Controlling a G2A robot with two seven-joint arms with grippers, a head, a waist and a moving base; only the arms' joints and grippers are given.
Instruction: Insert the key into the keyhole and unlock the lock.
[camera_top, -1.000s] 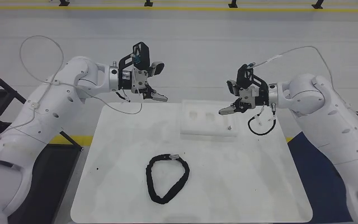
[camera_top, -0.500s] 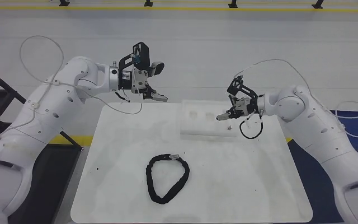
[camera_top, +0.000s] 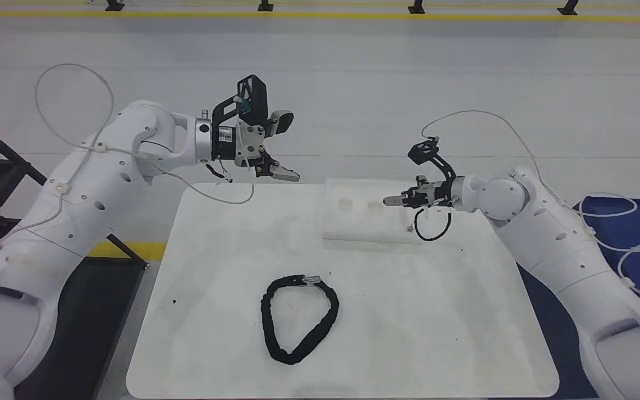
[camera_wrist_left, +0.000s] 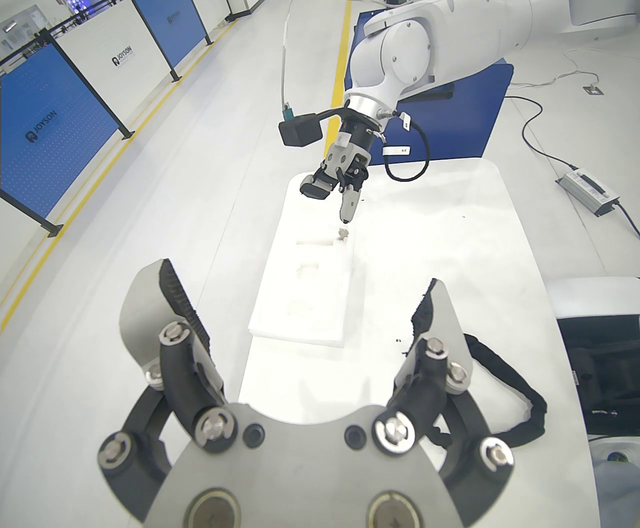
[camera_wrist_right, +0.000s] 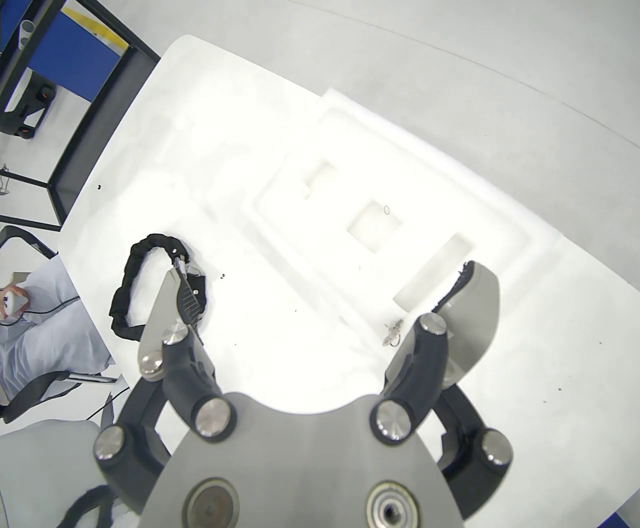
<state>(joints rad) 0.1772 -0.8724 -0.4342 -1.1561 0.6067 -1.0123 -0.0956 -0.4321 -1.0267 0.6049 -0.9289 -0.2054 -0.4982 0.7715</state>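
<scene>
Tiny key (camera_wrist_right: 392, 334) partly behind right end effector (camera_wrist_right: 320, 275); keyhole of lock (camera_top: 298, 318) indiscernible.

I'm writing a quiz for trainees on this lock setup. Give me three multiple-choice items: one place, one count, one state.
1. Where lies the small metal key? A on the white foam tray; B inside the black fabric-covered chain lock's loop; C on the bare white table.
2. Rectangular recesses in the tray? A two; B three; C five.
3. The right tool is: A open; B shut; C shut on the key.
1A, it rests near a recess; 2B, three in a row; 3A, fingers spread above the key.
</scene>
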